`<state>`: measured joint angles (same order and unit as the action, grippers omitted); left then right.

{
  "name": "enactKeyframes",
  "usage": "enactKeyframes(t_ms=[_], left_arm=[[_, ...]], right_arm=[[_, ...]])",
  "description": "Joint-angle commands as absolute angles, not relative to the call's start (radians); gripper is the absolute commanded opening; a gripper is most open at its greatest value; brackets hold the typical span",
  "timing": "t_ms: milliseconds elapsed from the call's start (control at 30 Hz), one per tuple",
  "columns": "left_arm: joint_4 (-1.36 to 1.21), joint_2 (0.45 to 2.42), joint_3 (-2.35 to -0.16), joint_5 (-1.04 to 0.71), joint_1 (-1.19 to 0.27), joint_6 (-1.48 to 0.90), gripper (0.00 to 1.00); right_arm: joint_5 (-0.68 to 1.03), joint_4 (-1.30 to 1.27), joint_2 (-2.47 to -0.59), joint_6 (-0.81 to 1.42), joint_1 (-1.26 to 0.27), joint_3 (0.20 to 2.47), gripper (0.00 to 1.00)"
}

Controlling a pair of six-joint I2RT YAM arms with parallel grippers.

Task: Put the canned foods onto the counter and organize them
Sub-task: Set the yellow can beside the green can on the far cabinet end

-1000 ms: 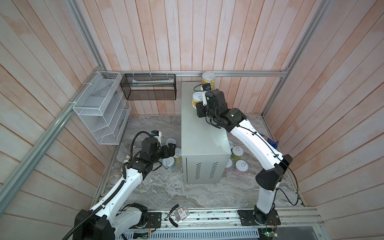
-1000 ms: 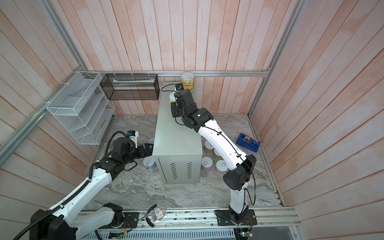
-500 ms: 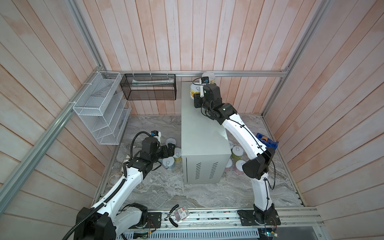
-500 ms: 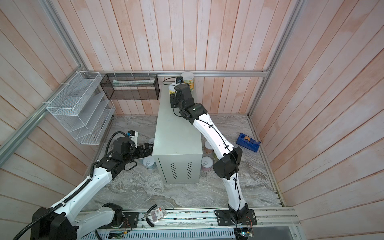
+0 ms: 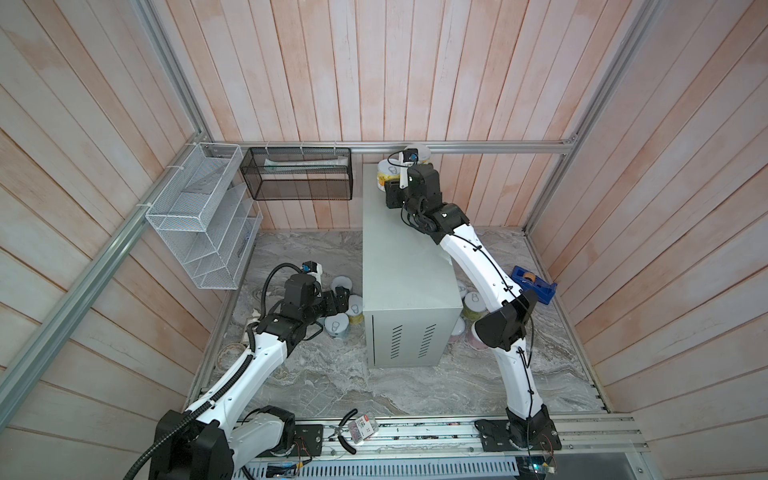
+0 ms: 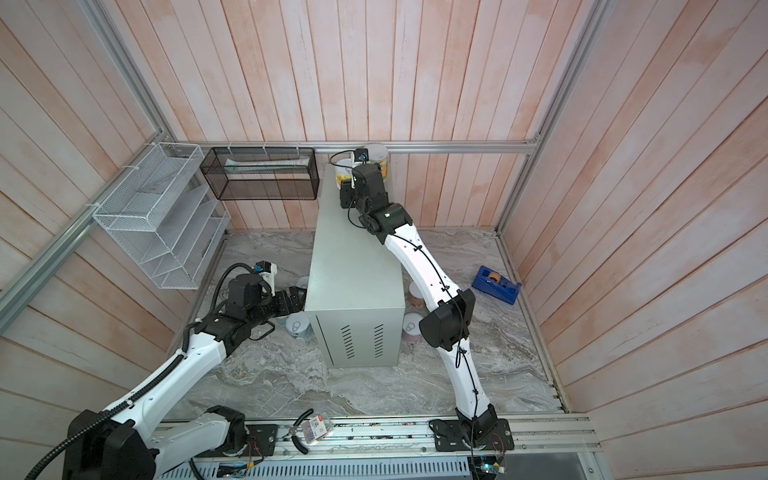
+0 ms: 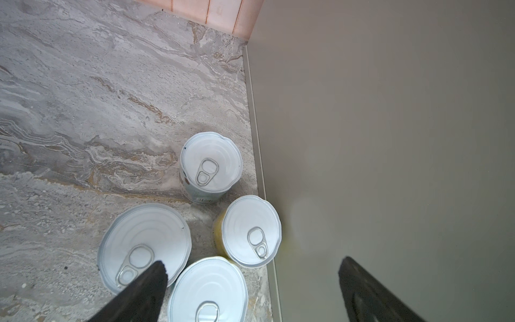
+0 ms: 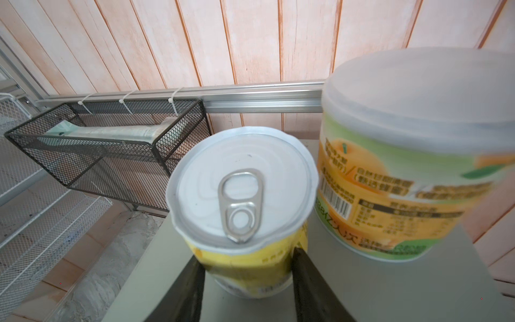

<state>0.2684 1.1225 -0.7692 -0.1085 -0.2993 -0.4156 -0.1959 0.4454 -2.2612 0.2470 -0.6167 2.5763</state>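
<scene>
the right hand, grasping the short yellow-labelled pull-tab tin, has carried it back along the pale grey-green metal desk to just beside a taller orange-green tub, so letting go looks next; the left hand gapes released.

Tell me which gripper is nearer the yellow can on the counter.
Right. The right gripper has its jaws shut on the yellow can atop the counter's far end; the left gripper hangs open low beside the counter, above the floor cans.
</scene>
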Motion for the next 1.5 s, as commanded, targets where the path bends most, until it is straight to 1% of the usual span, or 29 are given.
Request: enactKeyframes(t_ms=[0,233,367,533,933,1067,1200,1300,1400,1467], left_arm=[[0.251,1.127,-0.773,-0.115,-0.294,-0.425,0.98],[0.256,1.131,-0.781,-0.104,-0.291,-0.422,0.98],[0.252,1.136,-0.775,-0.104,-0.291,-0.424,0.98],[0.252,1.141,-0.775,-0.104,-0.291,-0.423,0.98],[0.278,1.152,-0.787,-0.097,-0.291,-0.407,0.98],[0.279,1.146,-0.79,-0.089,-0.291,-0.405,0.98],[0.281,1.125,-0.797,-0.06,-0.29,-0.4,0.98],[0.276,1.118,-0.799,-0.046,-0.29,-0.4,0.99],[0.271,1.113,-0.799,-0.04,-0.29,-0.399,0.99],[0.268,1.106,-0.799,-0.041,-0.291,-0.401,0.99]], right_arm=[[-0.148,0.415,-2.289,0.293,-0.593,2.602,0.44],[-0.085,0.396,-2.313,0.304,-0.586,2.622,0.43],[-0.075,0.391,-2.325,0.314,-0.585,2.629,0.4],[-0.068,0.375,-2.342,0.342,-0.58,2.637,0.4],[-0.115,0.363,-2.375,0.416,-0.565,2.663,0.37],[-0.055,0.354,-2.36,0.428,-0.561,2.664,0.34],[-0.034,0.373,-2.294,0.397,-0.569,2.661,0.36],[-0.055,0.409,-2.197,0.373,-0.573,2.615,0.4],[-0.111,0.403,-2.052,0.325,-0.592,2.491,0.47],[-0.16,0.382,-1.929,0.288,-0.606,2.362,0.54]])
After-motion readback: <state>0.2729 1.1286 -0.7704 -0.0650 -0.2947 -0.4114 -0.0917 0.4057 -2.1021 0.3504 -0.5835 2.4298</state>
